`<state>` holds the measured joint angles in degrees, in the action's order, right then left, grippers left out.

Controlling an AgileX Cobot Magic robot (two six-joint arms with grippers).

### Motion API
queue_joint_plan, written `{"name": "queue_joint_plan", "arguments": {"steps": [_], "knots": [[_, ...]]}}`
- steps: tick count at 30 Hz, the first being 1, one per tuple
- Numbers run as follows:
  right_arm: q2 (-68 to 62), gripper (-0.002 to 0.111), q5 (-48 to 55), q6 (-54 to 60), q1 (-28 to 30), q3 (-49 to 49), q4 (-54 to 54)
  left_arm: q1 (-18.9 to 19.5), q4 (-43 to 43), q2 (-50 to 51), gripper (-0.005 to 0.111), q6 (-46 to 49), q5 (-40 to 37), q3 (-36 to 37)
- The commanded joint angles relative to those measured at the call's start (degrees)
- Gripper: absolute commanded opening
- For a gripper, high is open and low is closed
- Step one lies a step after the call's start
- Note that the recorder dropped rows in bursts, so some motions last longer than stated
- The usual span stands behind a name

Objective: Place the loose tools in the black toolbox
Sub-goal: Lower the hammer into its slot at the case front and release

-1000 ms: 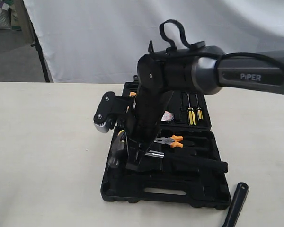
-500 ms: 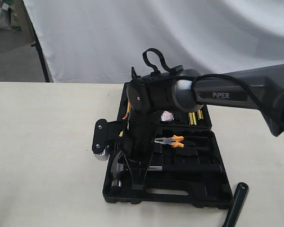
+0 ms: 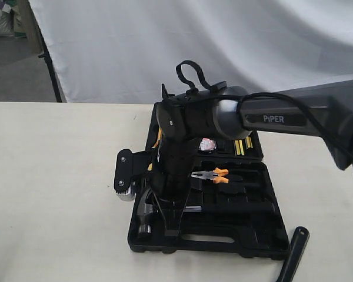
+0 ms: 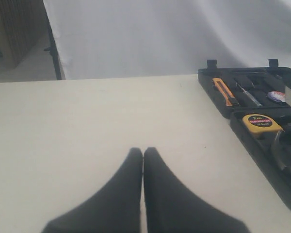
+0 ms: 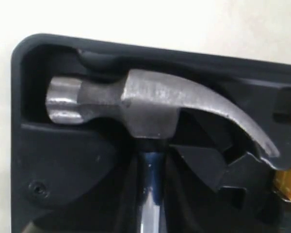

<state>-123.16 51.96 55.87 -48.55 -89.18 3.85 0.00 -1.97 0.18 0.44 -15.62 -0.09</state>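
The black toolbox (image 3: pixel 253 244) lies open on the table, and its corner fills the right wrist view (image 5: pixel 63 160). The claw hammer's steel head (image 5: pixel 145 107) sits in a recess at the near left corner (image 3: pixel 144 212). My right gripper (image 3: pixel 172 220) reaches across and down, shut on the hammer's shiny neck (image 5: pixel 152 194). The wrench's black handle (image 3: pixel 292 255) lies on the table by the box's near right corner. A small round tape roll (image 4: pixel 276 96) rests in the far half (image 3: pixel 207 144). My left gripper (image 4: pixel 143 151) hovers shut over bare table, left of the box.
Orange-handled pliers (image 3: pixel 212 174) and yellow-handled screwdrivers (image 3: pixel 241 144) lie in the box. A yellow tape measure (image 4: pixel 262 124) and an orange knife (image 4: pixel 224 91) sit along its left side. A white backdrop hangs behind the table.
The right arm lowered, laying the hammer's handle down into the near half. Over the last half second it has barely moved.
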Motion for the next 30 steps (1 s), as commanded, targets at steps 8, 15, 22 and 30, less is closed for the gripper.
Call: {"name": "queue_joint_plan", "arguments": {"steps": [8,15,22,30], "knots": [[1.04,0.089,1.26,-1.95,-0.17,-0.04,1.08,-0.04,0.24,-0.18,0.001,-0.44,0.14,0.09],[7.71,0.082,0.39,-4.47,-0.17,-0.04,1.24,-0.04,0.24,-0.18,0.001,-0.44,0.14,0.09],[10.61,0.025,4.10,-4.84,1.44,0.11,1.40,-0.04,0.24,-0.18,0.001,-0.44,0.14,0.09],[5.73,0.000,3.86,-5.16,2.32,9.48,1.04,-0.04,0.24,-0.18,0.001,-0.44,0.14,0.09]]}}
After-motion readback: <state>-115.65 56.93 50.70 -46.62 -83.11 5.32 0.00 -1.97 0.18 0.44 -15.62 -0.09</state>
